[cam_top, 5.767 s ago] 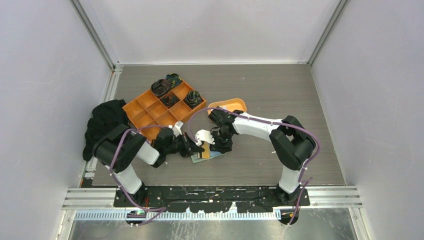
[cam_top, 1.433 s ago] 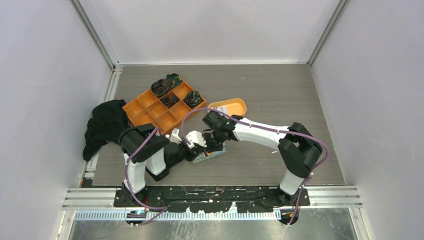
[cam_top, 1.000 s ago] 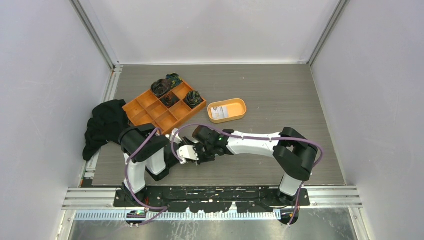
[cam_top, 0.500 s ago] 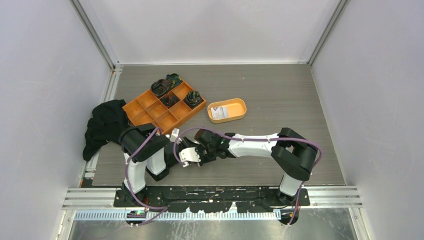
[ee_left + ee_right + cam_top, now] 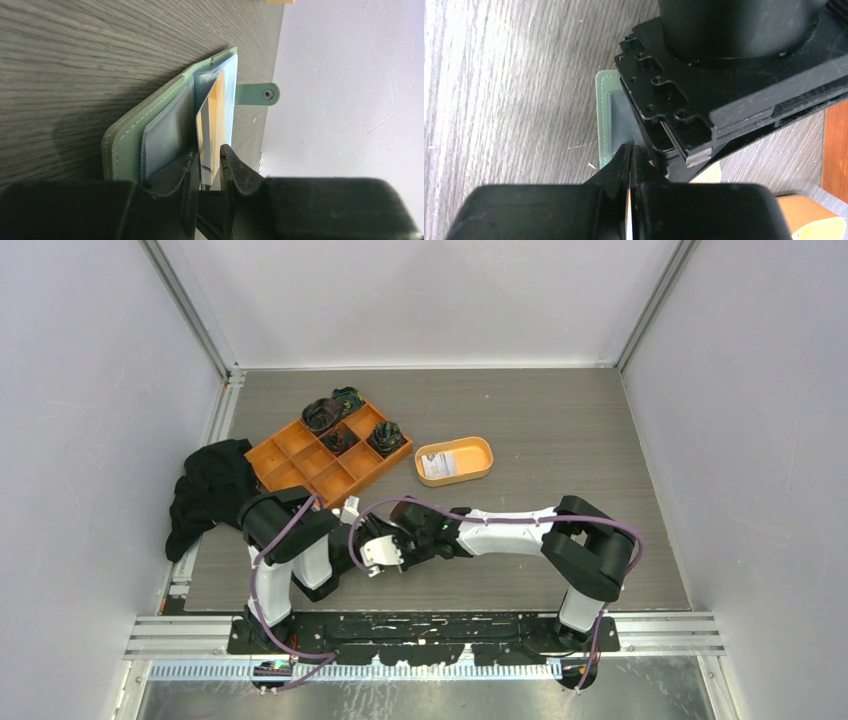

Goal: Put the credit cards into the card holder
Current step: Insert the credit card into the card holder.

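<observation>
The sage-green card holder (image 5: pixel 125 145) lies open on the table, its tab (image 5: pixel 257 93) pointing away. My left gripper (image 5: pixel 209 150) is slightly open around its bluish pocket leaves, and a white-and-orange card (image 5: pixel 212 115) stands between them. My right gripper (image 5: pixel 629 148) is shut on the same card (image 5: pixel 629 215), seen edge-on as a thin white line. Its tips sit at the card holder's green edge (image 5: pixel 603 120), right against the left gripper's black body. From above, both grippers (image 5: pixel 378 552) meet low on the table and hide the card holder. One more pale card (image 5: pixel 437 466) lies in the oval orange dish (image 5: pixel 485 455).
An orange compartment tray (image 5: pixel 300 455) with dark bundles in its far cells stands at the back left. A black cloth (image 5: pixel 205 490) lies at the table's left edge. Grey walls close in the table on three sides.
The right gripper shifted a little left beside the left gripper, fully uncovering the orange dish. Over the last half second the left arm has barely moved, while the right is moving slowly.
</observation>
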### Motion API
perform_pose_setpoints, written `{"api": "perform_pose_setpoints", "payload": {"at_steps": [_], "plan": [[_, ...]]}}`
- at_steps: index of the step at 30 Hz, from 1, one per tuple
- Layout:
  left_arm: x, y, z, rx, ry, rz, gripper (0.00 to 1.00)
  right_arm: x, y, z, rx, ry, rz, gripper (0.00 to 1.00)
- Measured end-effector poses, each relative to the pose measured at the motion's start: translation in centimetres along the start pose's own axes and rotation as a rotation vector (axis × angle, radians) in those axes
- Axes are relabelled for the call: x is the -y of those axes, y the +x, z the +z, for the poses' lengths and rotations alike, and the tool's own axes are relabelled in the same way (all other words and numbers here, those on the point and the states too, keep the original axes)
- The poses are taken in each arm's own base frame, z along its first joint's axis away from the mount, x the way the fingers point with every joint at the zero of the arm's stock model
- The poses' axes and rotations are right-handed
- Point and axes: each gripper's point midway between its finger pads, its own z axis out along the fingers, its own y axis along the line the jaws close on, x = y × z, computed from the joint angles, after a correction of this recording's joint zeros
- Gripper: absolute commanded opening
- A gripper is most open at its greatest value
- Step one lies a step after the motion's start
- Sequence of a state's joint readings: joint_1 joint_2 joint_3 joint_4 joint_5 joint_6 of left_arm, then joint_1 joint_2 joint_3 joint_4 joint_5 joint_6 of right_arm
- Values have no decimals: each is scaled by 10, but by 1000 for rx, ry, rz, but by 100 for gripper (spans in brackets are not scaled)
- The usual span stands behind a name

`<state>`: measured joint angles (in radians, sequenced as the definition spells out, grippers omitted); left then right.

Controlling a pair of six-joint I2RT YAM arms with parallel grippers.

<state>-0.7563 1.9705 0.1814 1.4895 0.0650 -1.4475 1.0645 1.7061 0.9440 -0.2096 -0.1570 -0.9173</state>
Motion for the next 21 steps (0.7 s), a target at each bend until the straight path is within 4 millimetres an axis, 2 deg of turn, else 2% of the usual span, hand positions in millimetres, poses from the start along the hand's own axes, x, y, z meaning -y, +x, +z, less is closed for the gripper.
{"api": "perform_pose_setpoints", "payload": {"at_steps": [6, 13, 16, 21], "plan": [[1, -1, 0, -2, 2, -8, 26, 6, 12, -4, -9, 7, 8, 3], [2, -2, 1, -2, 7, -11, 28, 17, 34, -20, -36, 21, 65, 6], [2, -2, 1, -3, 8, -11, 28, 17, 39, -25, -25, 4, 91, 11], [2, -3, 1, -2, 8, -12, 25, 18, 43, -39, 37, -55, 198, 12]]}}
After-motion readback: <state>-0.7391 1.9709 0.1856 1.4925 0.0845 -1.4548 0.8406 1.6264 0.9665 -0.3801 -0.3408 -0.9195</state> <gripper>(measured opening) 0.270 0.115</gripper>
